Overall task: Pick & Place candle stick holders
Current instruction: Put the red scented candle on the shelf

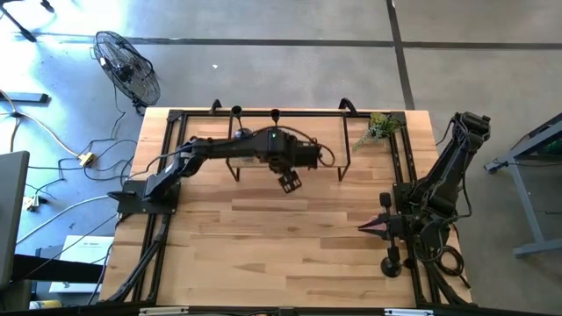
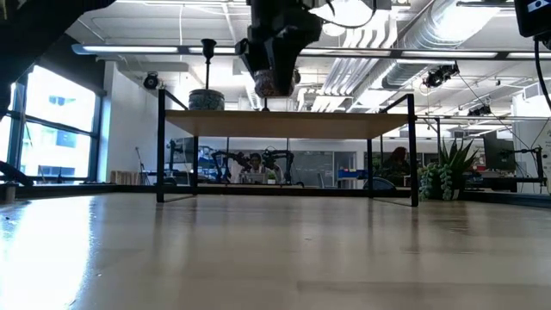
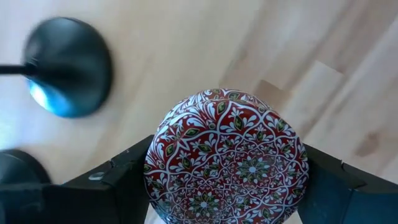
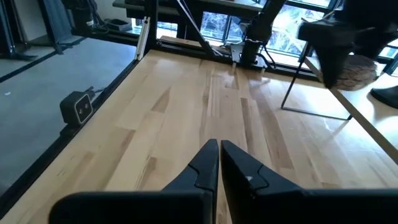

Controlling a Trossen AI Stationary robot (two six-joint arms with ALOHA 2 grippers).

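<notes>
A low shelf with black legs and a wooden top stands at the table's far side. Two black candle stick holders stand on their round bases on its top, stems upright. In the left wrist view they are a dark dome and a partly cut-off one; the low view shows one. My left gripper points down over the shelf, shut on a round tin, whose red floral patterned face is turned to the wrist camera. My right gripper is shut and empty at the table's right side. My left gripper pinches the round tin by its opposite sides between its two fingers. The fingers come from above, pointing down. The tin sits level in the hold, its patterned face up, just above the shelf top.
A small green plant stands at the shelf's right end. Bare wooden table lies in front of the shelf, between the two arms. A fan stands on the floor beyond the table's far left corner.
</notes>
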